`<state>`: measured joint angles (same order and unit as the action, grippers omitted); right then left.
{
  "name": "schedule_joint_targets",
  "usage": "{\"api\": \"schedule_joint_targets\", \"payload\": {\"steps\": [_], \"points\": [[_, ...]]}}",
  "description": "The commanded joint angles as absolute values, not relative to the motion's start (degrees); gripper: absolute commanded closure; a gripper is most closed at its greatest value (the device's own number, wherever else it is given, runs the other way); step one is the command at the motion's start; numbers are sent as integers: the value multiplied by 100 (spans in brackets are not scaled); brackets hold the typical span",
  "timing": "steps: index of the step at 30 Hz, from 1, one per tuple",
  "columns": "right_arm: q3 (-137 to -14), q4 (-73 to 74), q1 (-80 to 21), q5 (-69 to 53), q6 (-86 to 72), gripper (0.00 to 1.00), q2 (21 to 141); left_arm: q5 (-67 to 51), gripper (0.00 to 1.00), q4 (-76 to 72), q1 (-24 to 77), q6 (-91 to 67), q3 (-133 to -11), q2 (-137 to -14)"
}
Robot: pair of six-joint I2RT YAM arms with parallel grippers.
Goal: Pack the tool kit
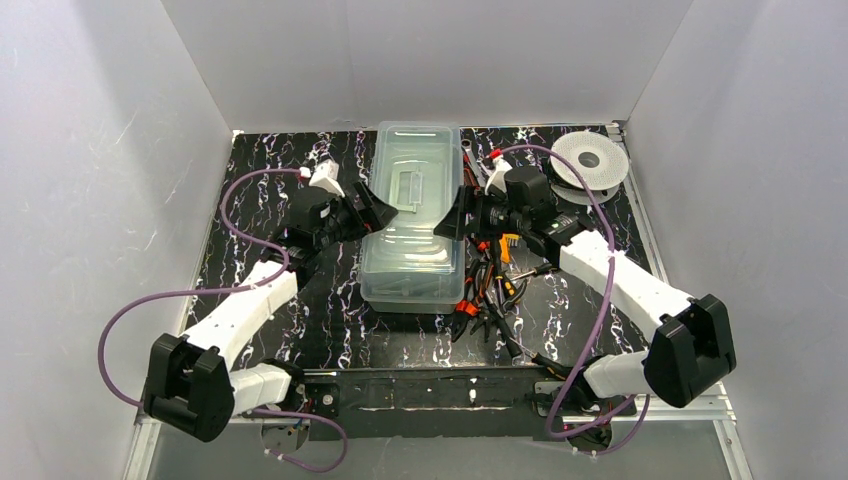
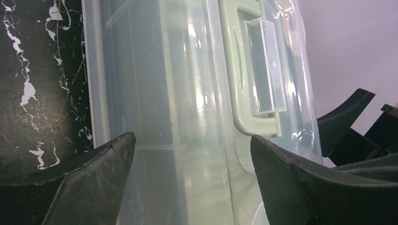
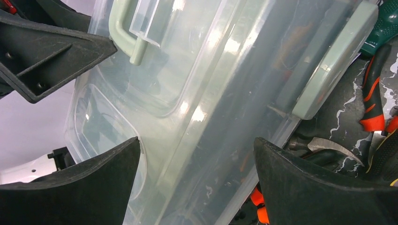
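The large pale sage-green plastic tool kit (image 1: 415, 215), its translucent clear lid down and green handle (image 2: 234, 70) on top, lies mid-table on the black marbled tabletop (image 1: 250, 200). The left gripper (image 1: 377, 212) gapes wide at its left wall and the right gripper (image 1: 452, 218) gapes wide at its right wall. Neither holds anything; whether they touch the box I cannot tell. Loose orange-and-black hand tools (image 1: 490, 290) are heaped just beside the box's right side.

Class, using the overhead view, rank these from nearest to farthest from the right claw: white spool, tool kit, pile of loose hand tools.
1. tool kit: beside the right claw, centre.
2. pile of loose hand tools: right of the kit, nearer the bases.
3. white spool: far right corner.
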<state>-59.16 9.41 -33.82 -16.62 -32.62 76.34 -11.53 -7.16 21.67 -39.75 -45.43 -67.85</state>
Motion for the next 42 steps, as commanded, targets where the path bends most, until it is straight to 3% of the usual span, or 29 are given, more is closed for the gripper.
{"api": "schedule_joint_targets", "payload": {"steps": [1,5,13,16,20,25,30,33,35,40,42], "points": [[-6241,1690,-3383,-1745,-2777,5,7899,-1503,7,621,2510,-3784,-4716,-6563],[-6441,2138,-3388,-1248,-2782,5,7696,-1196,2,1664,2183,-3192,-5370,-6516],[-6691,3689,-3322,1057,-2402,4,6370,-986,2,2612,1601,-2407,-6184,-6320],[-6119,4086,-3322,1228,-2569,5,5634,-925,2,2876,1594,-2228,-6395,-6255],[-5267,4666,-3525,911,-2985,15,5068,-1009,2,3266,1595,-2051,-6612,-6111],[-5135,5804,-4736,1546,-3844,13,5878,-1140,2,3708,1598,-1615,-6790,-5914],[-5061,6090,-5227,1656,-4240,14,6907,-1074,2,3788,1597,-1383,-6678,-5621],[-4982,5929,-5256,1426,-4181,20,7338,-1182,2,3719,1594,-1378,-6527,-5536],[-4945,5663,-5256,1106,-3953,31,7738,-1278,2,3611,1596,-1433,-6348,-5490],[-4802,5040,-5273,880,-3735,47,8365,-1323,2,3471,1594,-1453,-6115,-5428],[-4804,4971,-5273,1065,-3747,47,8539,-1243,2,3472,1598,-1420,-6082,-5417]]}}
